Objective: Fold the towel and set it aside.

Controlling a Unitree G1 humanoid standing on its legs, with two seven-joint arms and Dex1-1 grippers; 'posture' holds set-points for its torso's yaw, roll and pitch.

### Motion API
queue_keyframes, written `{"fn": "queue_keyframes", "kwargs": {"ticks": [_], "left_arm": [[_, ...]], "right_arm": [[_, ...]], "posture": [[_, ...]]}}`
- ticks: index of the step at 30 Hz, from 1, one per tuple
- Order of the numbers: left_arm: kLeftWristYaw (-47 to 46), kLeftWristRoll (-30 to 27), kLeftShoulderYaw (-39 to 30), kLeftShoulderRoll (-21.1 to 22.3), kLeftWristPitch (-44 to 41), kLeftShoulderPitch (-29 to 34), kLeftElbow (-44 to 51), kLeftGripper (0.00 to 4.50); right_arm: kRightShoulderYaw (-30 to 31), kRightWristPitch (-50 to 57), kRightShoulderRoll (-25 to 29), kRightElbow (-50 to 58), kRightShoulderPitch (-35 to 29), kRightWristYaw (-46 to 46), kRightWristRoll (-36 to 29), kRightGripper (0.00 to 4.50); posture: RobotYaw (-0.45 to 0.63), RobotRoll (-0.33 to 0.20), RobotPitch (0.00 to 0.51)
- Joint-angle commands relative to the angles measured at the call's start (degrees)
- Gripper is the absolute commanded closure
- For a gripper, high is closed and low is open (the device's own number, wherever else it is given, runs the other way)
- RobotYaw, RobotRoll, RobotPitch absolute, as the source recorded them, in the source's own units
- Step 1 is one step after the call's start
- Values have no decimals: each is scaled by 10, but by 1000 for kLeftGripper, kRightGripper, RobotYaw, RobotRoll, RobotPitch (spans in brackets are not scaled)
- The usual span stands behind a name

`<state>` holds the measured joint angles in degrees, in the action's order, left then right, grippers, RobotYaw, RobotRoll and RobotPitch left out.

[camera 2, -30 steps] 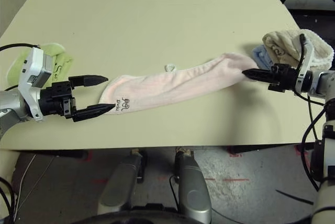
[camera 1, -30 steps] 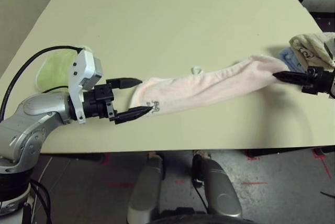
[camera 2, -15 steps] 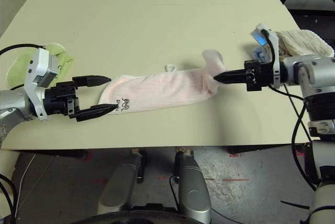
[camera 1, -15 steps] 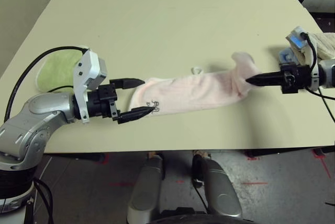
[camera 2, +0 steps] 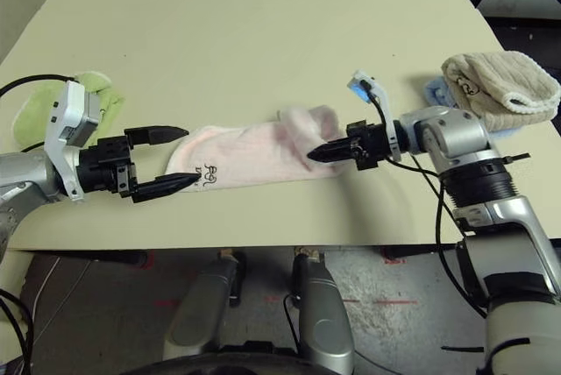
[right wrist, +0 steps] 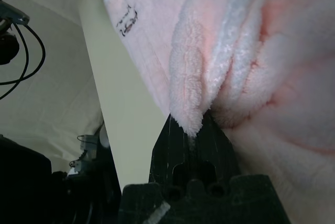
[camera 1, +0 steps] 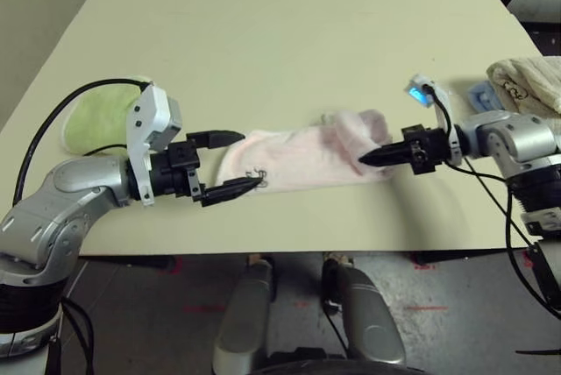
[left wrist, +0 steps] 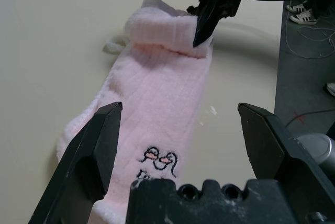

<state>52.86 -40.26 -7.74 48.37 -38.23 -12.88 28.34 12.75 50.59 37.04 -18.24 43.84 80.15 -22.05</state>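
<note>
The pale pink towel [camera 1: 294, 154] lies lengthwise near the table's front edge, its dark embroidered motif [camera 2: 207, 174] at the left end. My right gripper [camera 1: 365, 161] is shut on the towel's right end, which is lifted and doubled back over the middle in a bunched fold [left wrist: 162, 25]. In the right wrist view the terry edge [right wrist: 188, 114] is pinched between the black fingers [right wrist: 172, 150]. My left gripper [camera 1: 249, 159] stands open above the towel's left end, not gripping it.
A light green towel [camera 1: 95, 116] lies at the left edge behind my left wrist. A beige towel [camera 2: 500, 81] rests on a blue one [camera 2: 432, 89] at the right edge. The table's front edge [camera 1: 289, 248] runs just below the towel.
My right gripper has carried the towel's right end well to the left, doubling it over the middle. The left gripper has stayed open at the left end.
</note>
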Motion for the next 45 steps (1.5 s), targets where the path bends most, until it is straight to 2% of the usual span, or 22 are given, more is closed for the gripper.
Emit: {"fn": "queue_keyframes", "kwargs": {"ticks": [1, 3, 4, 7, 11, 15, 16, 22, 26, 29, 32, 35, 37, 39, 41, 45], "left_arm": [[-4, 4, 13, -4, -1, 6, 9, 0], [-5, 5, 17, -6, -1, 3, 9, 0], [-5, 5, 18, -6, 0, 2, 8, 0], [-4, 7, 23, -7, 2, -1, 4, 0], [-4, 8, 28, -9, 3, -7, 0, 0], [-3, 10, 32, -10, 3, -12, -2, 0], [-3, 11, 34, -11, 3, -14, -4, 0], [-18, 10, 47, -37, -6, -51, -16, 0], [-57, 15, 72, -90, -20, -114, -43, 0], [-89, 27, 98, -138, -34, -172, -81, 596], [-109, 52, 134, -184, -35, -220, -112, 1791], [-120, 75, 160, -212, -38, -249, -138, 2954], [-127, 96, 187, -239, -36, -275, -165, 3820], [-132, 116, 215, -268, -40, -298, -194, 4500], [-129, 138, 237, -286, -31, -310, -220, 4500], [-126, 175, 265, -317, -17, -322, -265, 4500]], "right_arm": [[2, 3, -15, 11, -1, -9, -8, 4471], [-7, -4, -28, 19, -4, -16, -14, 4471], [-9, -10, -33, 23, -6, -17, -16, 4190], [-7, -23, -27, 44, -20, 4, -26, 3290], [-22, -40, 2, 68, -29, 46, -48, 1738], [-34, -11, 48, 66, -5, 85, -73, 203], [-41, -7, 58, 60, 4, 91, -79, 41], [-83, -14, 96, -11, 43, 90, -83, 41], [-96, -103, 92, -56, 36, 53, -43, 41], [-113, -167, 66, -67, 25, 14, -29, 0], [-120, -198, 43, -54, 10, -7, -26, 973], [-120, -209, 29, -36, -3, -12, -29, 2065], [-117, -221, 19, -26, -12, -12, -30, 2911], [-108, -233, 11, -17, -20, -9, -26, 3651], [-98, -245, 6, -15, -27, -7, -18, 4445], [-84, -263, -7, -19, -37, -5, -5, 4482]], "posture": [[167, 0, 186], [167, 0, 186], [165, 0, 184], [164, 0, 182], [165, 0, 178], [163, 0, 173], [162, 0, 171], [155, 0, 164], [150, 0, 158], [143, 0, 155], [139, 0, 154], [133, 0, 152], [130, 0, 150], [127, 0, 150], [122, 0, 149], [118, 0, 149]]}}
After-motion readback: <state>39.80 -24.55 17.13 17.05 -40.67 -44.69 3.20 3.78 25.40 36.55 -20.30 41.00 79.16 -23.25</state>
